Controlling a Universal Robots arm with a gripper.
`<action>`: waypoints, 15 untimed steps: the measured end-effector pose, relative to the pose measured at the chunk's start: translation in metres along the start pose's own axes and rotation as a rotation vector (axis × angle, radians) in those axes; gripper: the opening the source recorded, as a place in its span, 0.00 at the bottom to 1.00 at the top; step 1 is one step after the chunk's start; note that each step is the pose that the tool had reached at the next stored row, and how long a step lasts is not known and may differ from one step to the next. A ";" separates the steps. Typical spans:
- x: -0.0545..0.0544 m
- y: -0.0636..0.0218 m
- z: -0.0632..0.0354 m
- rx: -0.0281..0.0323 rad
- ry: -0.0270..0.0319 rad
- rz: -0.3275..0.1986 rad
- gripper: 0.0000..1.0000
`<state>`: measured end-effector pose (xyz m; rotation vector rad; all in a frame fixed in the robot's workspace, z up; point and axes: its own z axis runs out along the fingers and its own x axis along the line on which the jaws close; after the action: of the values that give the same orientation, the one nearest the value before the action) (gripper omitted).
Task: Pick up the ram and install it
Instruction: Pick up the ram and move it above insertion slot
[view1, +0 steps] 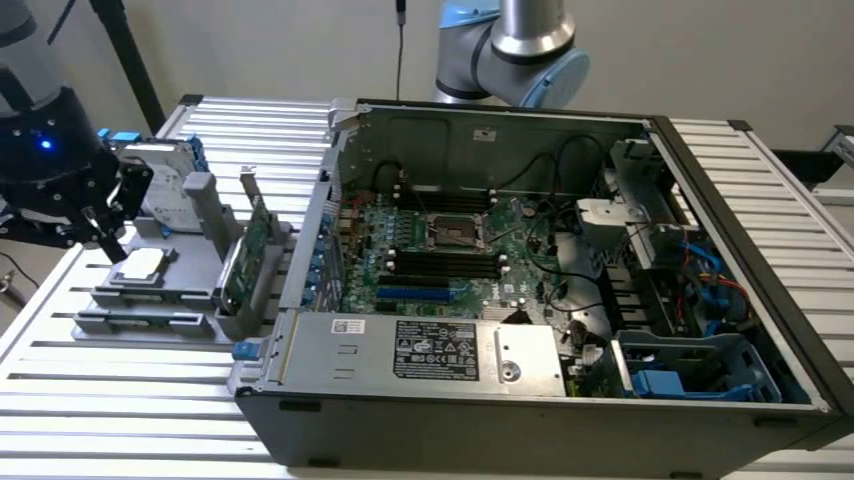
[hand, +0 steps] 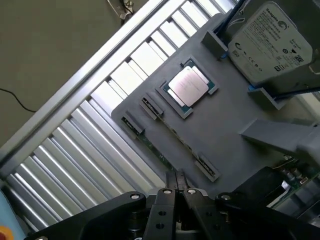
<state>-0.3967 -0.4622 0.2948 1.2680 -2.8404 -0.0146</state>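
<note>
The black two-fingered tool (view1: 104, 245) (hand: 175, 180) hangs above the grey plastic parts tray (view1: 187, 278) (hand: 235, 115) at the exterior view's left. The tray sits on the ribbed aluminium tabletop (view1: 120, 400) (hand: 100, 135).

In the wrist view its slim black fingertips (hand: 168, 184) are drawn almost together, with only a thin dark gap and nothing seen clamped in it.

The ram (hand: 159, 150), a long narrow dark green circuit stick, stands on its long edge in the tray's outermost slot, along the tray edge. One end is by a small grey clip and the other by a second one. The tips hang above the stick and do not touch it.

Beyond a second ram slot, a square silver processor chip (view1: 140, 265) (hand: 189, 87) rests in its own recess. Farther in, a silver boxy hard drive with a white label (view1: 167, 205) (hand: 270, 37) stands propped between blue-tipped brackets. A broad green expansion card (view1: 240, 262) stands upright at the tray's end nearest the open black computer case (view1: 534, 430).

Inside the case lies a green motherboard (view1: 400, 225), and its black memory slots (view1: 447, 265) sit well apart from the tool.
</note>
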 end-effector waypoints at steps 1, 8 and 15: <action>0.000 0.0000 0.0005 0.0005 0.0004 -0.018 0.11; 0.000 0.0000 0.0031 0.0037 0.0030 -0.145 0.11; 0.000 -0.0001 0.0060 0.0070 0.0055 -0.273 0.11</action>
<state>-0.3967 -0.4622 0.2888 1.6426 -2.6408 -0.0077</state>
